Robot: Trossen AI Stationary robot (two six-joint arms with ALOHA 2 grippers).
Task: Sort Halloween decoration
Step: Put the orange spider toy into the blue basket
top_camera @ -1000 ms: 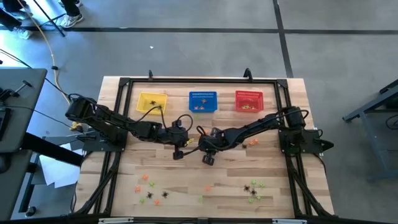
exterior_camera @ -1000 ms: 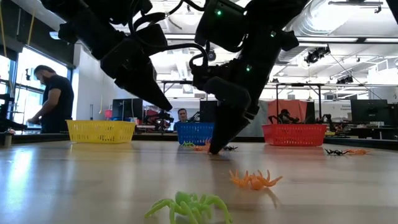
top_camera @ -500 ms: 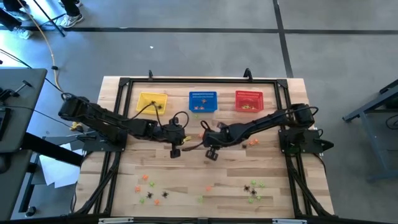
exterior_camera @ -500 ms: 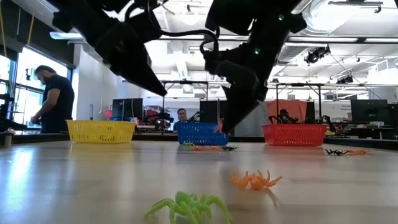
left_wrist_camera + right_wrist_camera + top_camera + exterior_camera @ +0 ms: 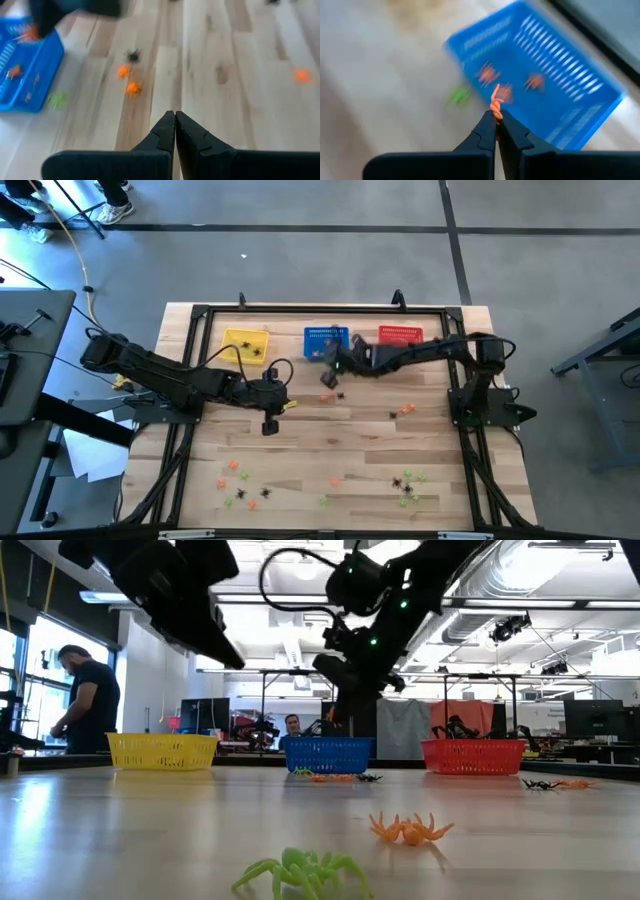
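Small plastic trinkets lie scattered on the wooden table: an orange one (image 5: 403,410), a mixed group near the left front (image 5: 240,483) and another near the right front (image 5: 408,482). In the low view a green one (image 5: 303,872) and an orange one (image 5: 410,830) lie closest. My right gripper (image 5: 496,121) hangs by the near side of the blue basket (image 5: 540,85) and is shut on an orange trinket (image 5: 495,106); several orange ones lie in that basket. My left gripper (image 5: 175,116) is shut and empty, hovering over the table's middle (image 5: 268,425). My right gripper pinches the orange trinket by its lower end (image 5: 496,114), only at the free ends of the two fingers. The rest of the trinket sticks out beyond the fingertips. It is lifted clear of the table, in front of the blue basket's near wall.
The yellow basket (image 5: 245,343), blue basket (image 5: 326,338) and red basket (image 5: 400,337) stand in a row along the far edge. Two orange trinkets (image 5: 132,88), a black one (image 5: 132,56) and a green one (image 5: 56,99) lie near the blue basket. A person (image 5: 85,700) stands beyond the table.
My right gripper has risen from the table's middle and swung toward the far edge, up to the blue basket, carrying the orange trinket. My left gripper has drawn back a little toward the table's left, staying shut.
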